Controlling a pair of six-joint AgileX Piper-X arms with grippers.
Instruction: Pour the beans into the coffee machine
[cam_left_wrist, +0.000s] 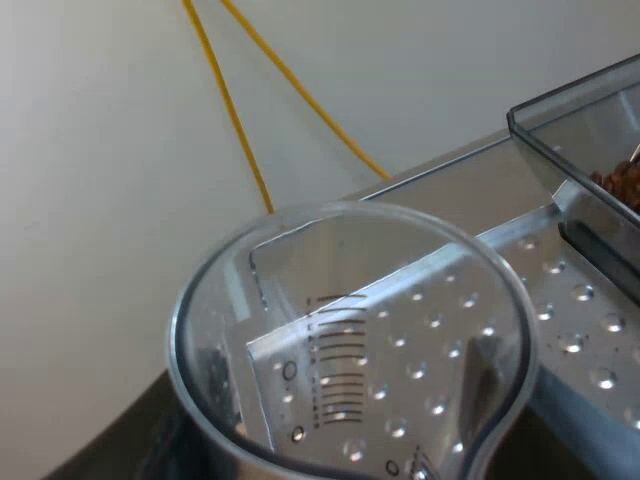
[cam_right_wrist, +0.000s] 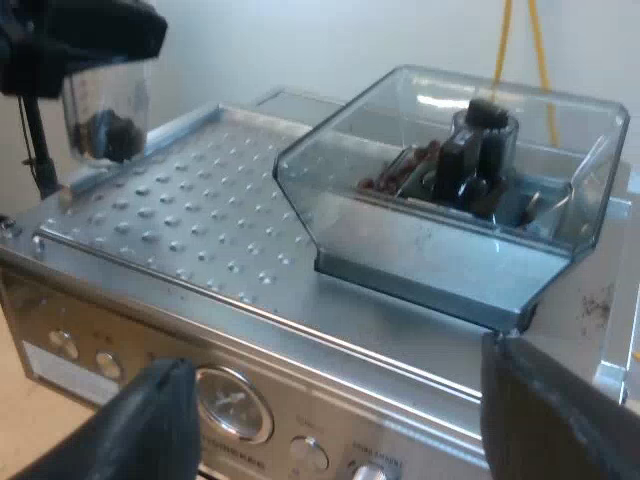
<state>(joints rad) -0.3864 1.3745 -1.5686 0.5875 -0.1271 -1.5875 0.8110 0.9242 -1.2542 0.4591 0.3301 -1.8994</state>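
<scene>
My left gripper (cam_right_wrist: 85, 45) is shut on a clear measuring glass (cam_left_wrist: 350, 350), holding it upright in the air over the outer edge of the espresso machine's dimpled top (cam_left_wrist: 580, 330). A small heap of dark beans (cam_right_wrist: 105, 132) lies in the bottom of the glass (cam_right_wrist: 105, 105). The clear bean hopper (cam_right_wrist: 450, 190) stands farther along the same top, with brown beans (cam_left_wrist: 622, 182) inside it; the glass is well short of it. My right gripper (cam_right_wrist: 350, 425) hangs open in front of the machine's front panel, nothing between its fingers.
The machine's front carries a round gauge (cam_right_wrist: 230, 402) and small knobs (cam_right_wrist: 62, 345). The dimpled metal top (cam_right_wrist: 190, 215) lies flat and bare between glass and hopper. A pale wall stands behind the machine.
</scene>
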